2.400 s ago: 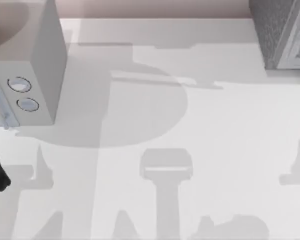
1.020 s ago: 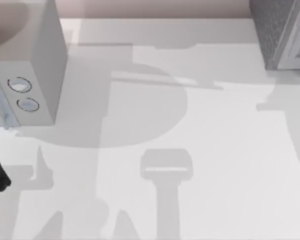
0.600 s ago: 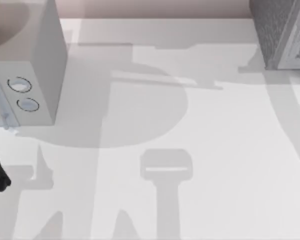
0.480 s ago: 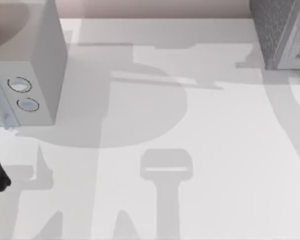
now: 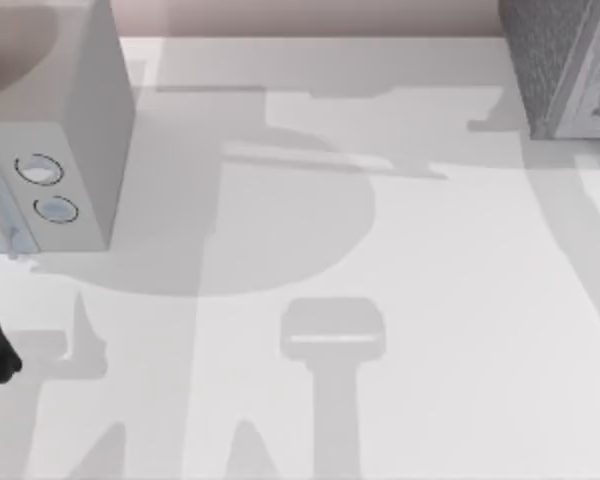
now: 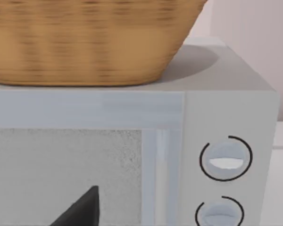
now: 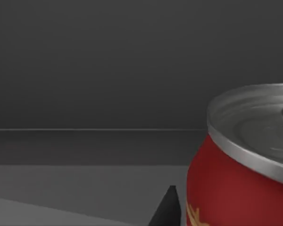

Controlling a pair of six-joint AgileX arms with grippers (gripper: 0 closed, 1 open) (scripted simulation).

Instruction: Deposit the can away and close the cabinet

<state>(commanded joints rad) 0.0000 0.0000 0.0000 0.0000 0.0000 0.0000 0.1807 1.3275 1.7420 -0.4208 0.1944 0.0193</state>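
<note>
Top view: white table (image 5: 410,300), microwave (image 5: 60,150) at left edge, grey cabinet (image 5: 565,65) at far right corner. Versus 2.4 s ago, the arm shadow that lay low on the right side now reaches up to the cabinet's near corner; microwave and cabinet unmoved.

Right wrist view: can (image 7: 245,165) close up, red body, silver top, against a dark grey interior with a flat floor and back wall. One dark fingertip (image 7: 167,209) just beside the can; cannot tell whether the right pincer clamps it.

Left wrist view: faces the microwave front, wicker basket (image 6: 85,42) on top; one dark fingertip (image 6: 82,209) low in view; left pincer state cannot be told.
</note>
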